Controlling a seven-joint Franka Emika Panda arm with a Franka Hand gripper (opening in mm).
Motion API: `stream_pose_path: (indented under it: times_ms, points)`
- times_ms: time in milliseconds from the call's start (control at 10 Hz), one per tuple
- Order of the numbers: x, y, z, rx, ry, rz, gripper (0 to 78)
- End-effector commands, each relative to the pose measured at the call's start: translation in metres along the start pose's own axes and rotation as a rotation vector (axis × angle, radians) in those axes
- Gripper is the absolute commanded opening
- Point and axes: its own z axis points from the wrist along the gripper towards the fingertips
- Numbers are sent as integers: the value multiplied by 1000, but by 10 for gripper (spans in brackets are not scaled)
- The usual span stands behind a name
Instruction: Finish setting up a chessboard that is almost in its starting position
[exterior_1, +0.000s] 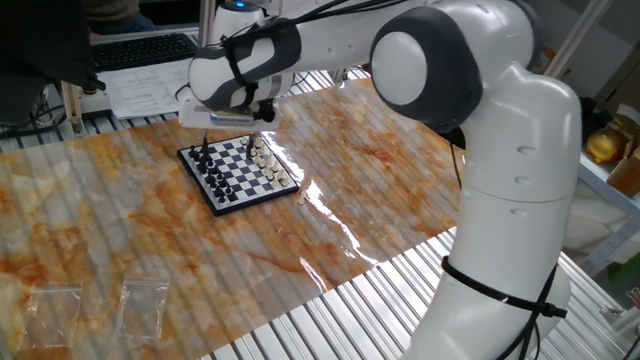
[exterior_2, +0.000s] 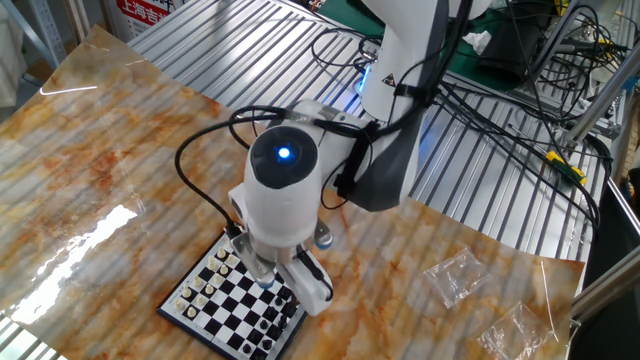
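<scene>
We see one marbled sheet (exterior_1: 120, 230) with broad bare room in front of one chessboard (exterior_1: 238, 172), which lies near its far edge. Two clear bags (exterior_1: 145, 305) sit near the front edge. The gripper (exterior_1: 258, 128) hangs above the board; its jaws are open.

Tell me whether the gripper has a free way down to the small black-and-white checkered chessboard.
Probably yes: the gripper hangs right above the small checkered chessboard, with nothing visible between them but the board's own tiny pieces.
</scene>
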Motion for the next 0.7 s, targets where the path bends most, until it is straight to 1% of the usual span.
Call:
stream_pose_path:
  times_ms: [100, 300, 400, 500, 700]
  points:
    - [4, -17, -10, 1, -1, -2, 775]
    - [4, -17, -9, 2, 0, -8, 775]
    - [4, -17, -9, -4, -16, 0, 775]
    - [4, -17, -9, -13, -27, 27, 775]
    - [4, -17, -9, -9, -60, 78, 775]
